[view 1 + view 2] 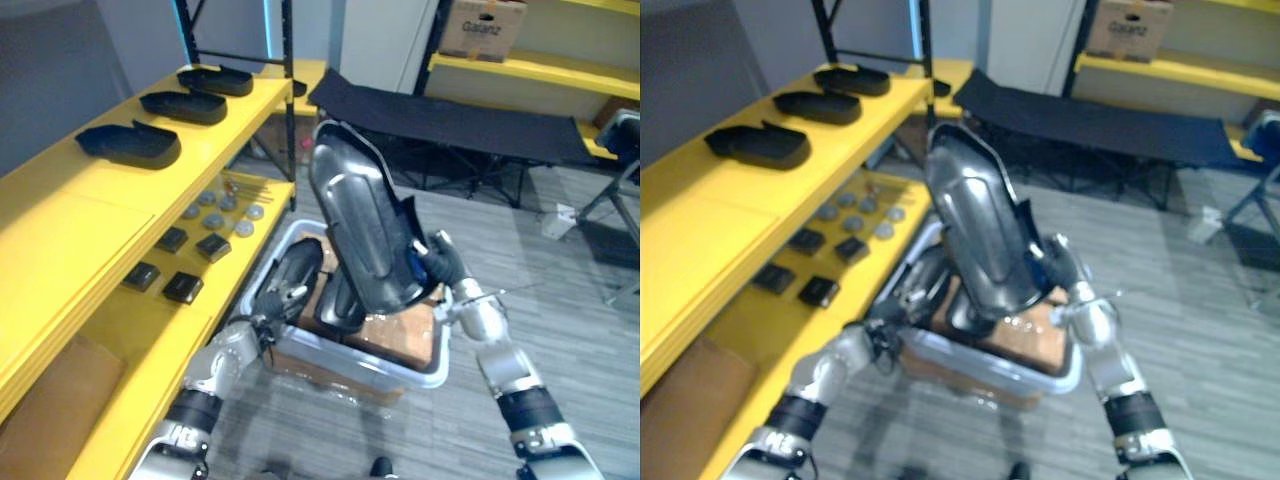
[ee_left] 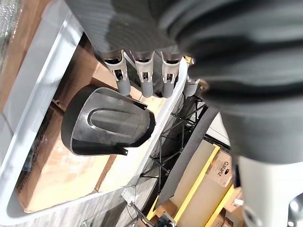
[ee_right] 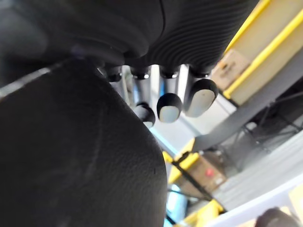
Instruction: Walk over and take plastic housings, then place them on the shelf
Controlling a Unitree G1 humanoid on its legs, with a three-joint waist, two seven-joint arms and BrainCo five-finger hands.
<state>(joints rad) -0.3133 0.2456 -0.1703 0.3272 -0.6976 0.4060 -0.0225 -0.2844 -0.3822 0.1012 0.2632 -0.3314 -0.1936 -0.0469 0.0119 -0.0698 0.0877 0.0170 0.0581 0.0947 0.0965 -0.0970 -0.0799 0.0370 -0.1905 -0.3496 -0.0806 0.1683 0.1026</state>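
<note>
A large black plastic housing (image 1: 365, 225) stands tilted upright above the grey bin (image 1: 400, 375), and my right hand (image 1: 440, 265) is shut on its right edge. In the right wrist view the housing (image 3: 71, 156) lies against my curled fingers (image 3: 168, 106). My left hand (image 1: 265, 310) hovers at the bin's left rim, its fingers (image 2: 147, 78) straight and holding nothing. Below them another black housing (image 2: 106, 123) lies in the bin on cardboard. Three more housings (image 1: 130, 145) (image 1: 183, 105) (image 1: 215, 80) rest in a row on the yellow shelf's top board (image 1: 60, 230).
Small black blocks (image 1: 180, 265) and grey discs (image 1: 225, 212) lie on the lower yellow shelf board to my left. A black folding cot (image 1: 450, 120) stands behind the bin. More yellow shelving with a cardboard box (image 1: 480, 25) runs along the back.
</note>
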